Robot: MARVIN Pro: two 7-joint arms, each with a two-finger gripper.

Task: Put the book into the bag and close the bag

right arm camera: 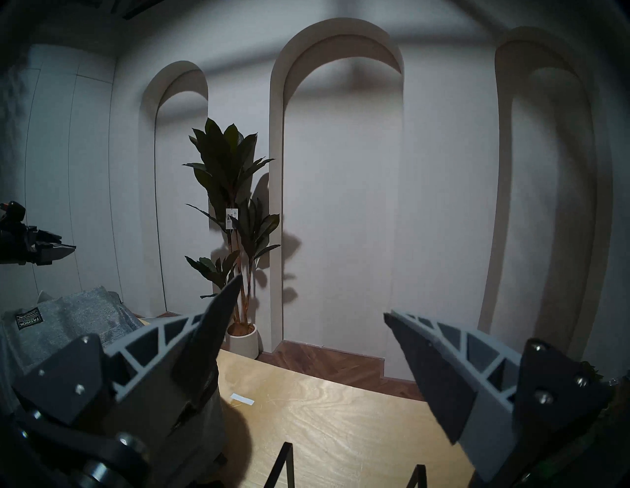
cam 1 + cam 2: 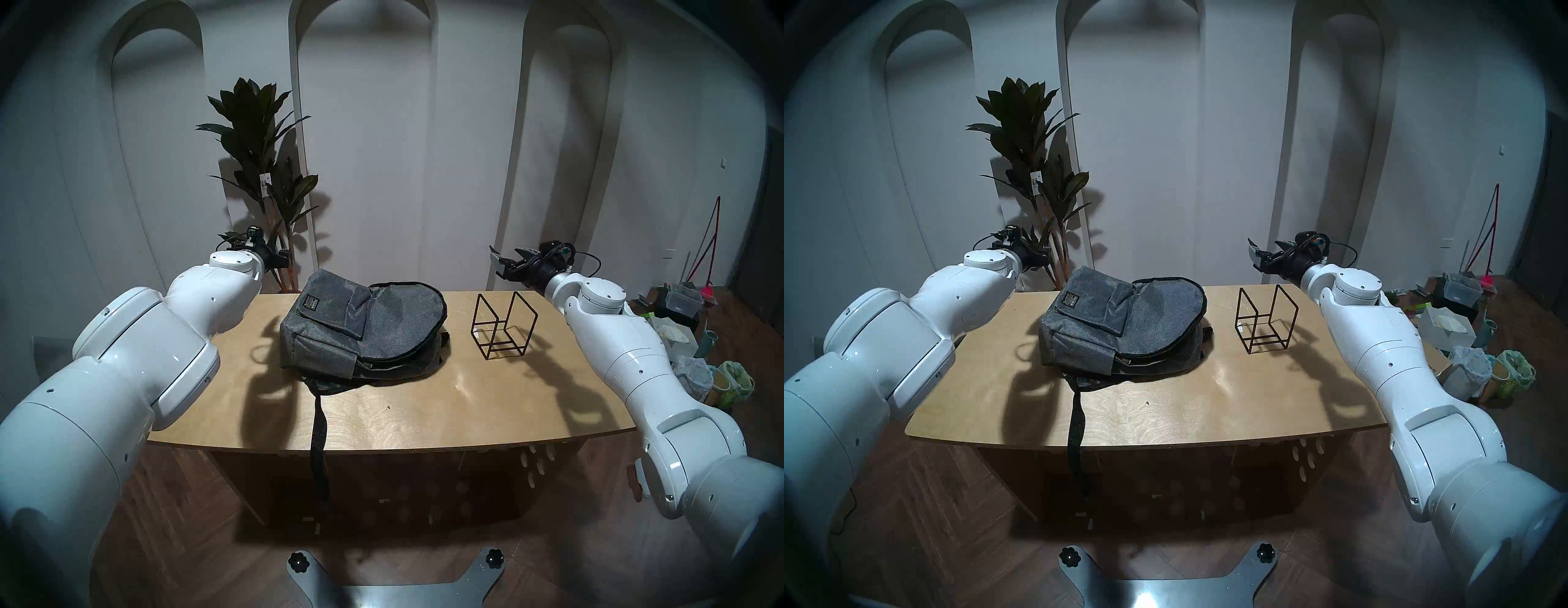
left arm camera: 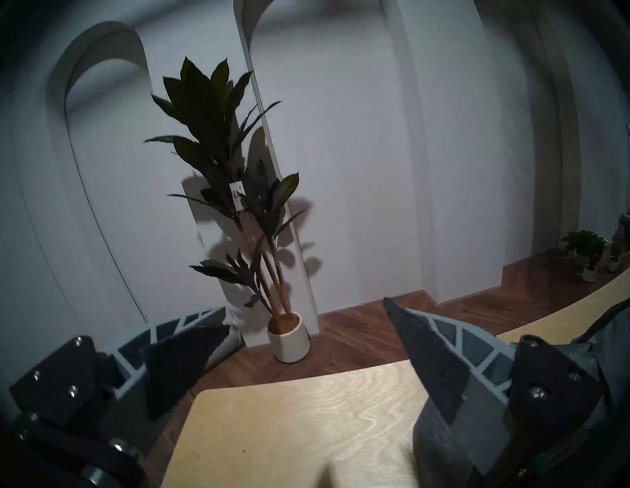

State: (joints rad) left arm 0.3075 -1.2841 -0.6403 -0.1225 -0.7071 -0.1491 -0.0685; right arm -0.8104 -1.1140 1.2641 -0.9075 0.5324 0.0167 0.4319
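Observation:
The grey bag (image 2: 365, 331) lies flat on the wooden table (image 2: 424, 407), its top flap down and black zipper edges running along the front. Its black strap (image 2: 318, 437) hangs over the table's near edge. The book is out of view. My left gripper (image 2: 282, 257) hovers open and empty above the table's far left corner, just left of the bag (image 3: 429, 443). My right gripper (image 2: 496, 263) hangs open and empty over the far right side, above the wire rack. Both wrist views show the jaws wide apart, left gripper (image 3: 306, 310) and right gripper (image 1: 313, 296), with nothing between them.
A black wire rack (image 2: 502, 327) stands empty on the table to the right of the bag. A potted plant (image 2: 259, 170) stands behind the table's far left corner. Boxes and bags (image 2: 679, 339) clutter the floor at the right.

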